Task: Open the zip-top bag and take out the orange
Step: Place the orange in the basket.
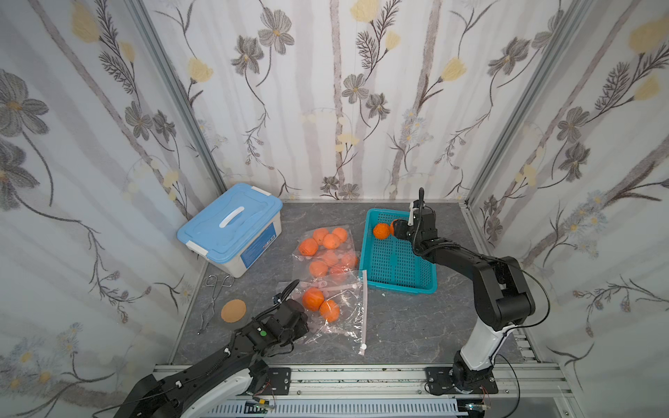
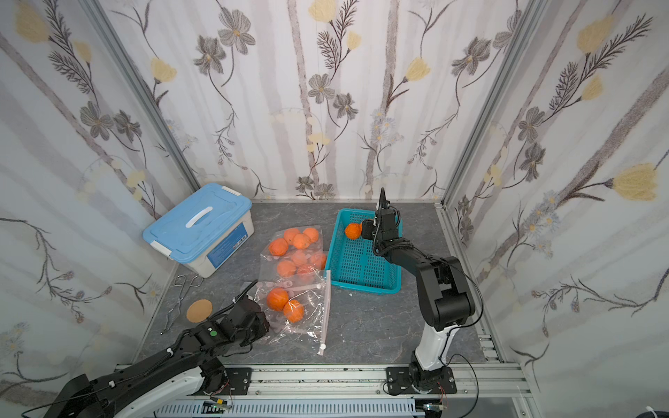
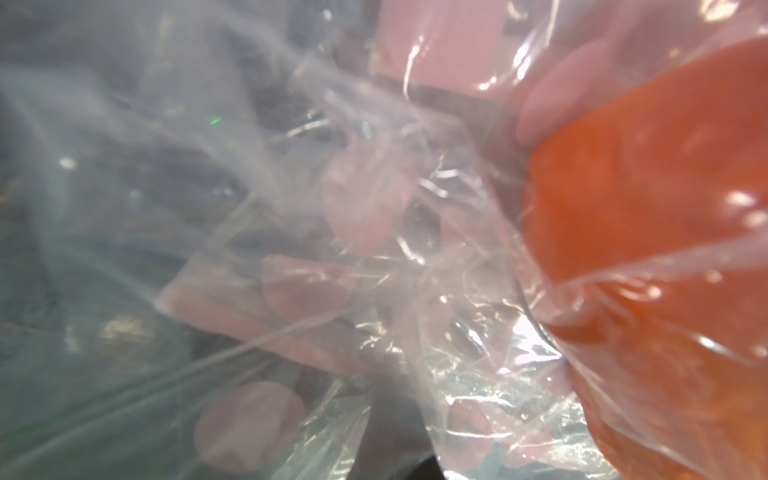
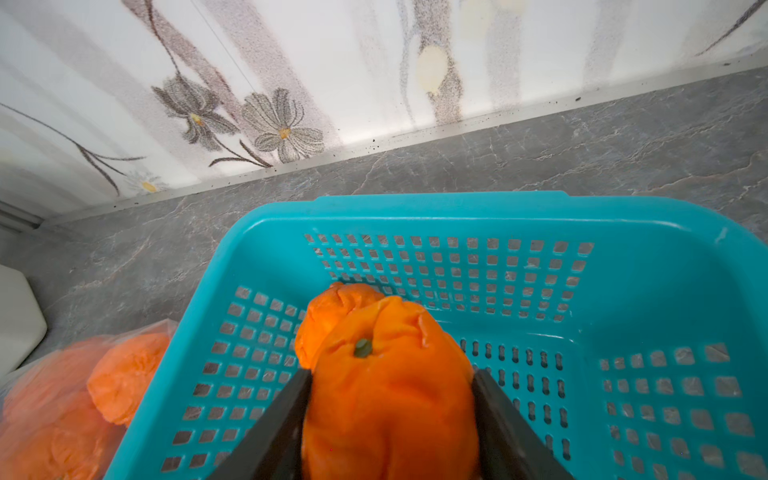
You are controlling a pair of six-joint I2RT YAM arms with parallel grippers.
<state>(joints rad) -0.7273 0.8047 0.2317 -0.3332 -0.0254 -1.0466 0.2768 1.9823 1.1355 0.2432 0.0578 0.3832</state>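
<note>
The orange sits between the right gripper's jaws, squeezed on both sides. The basket floor is right below, with another orange just beside. The left gripper, jaws together, seems to pinch the bag corner.

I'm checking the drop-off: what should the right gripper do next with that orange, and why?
Probably open and let go: the right gripper holds the orange inside the basket, beside another orange already there. The left gripper holds the bag.
</note>
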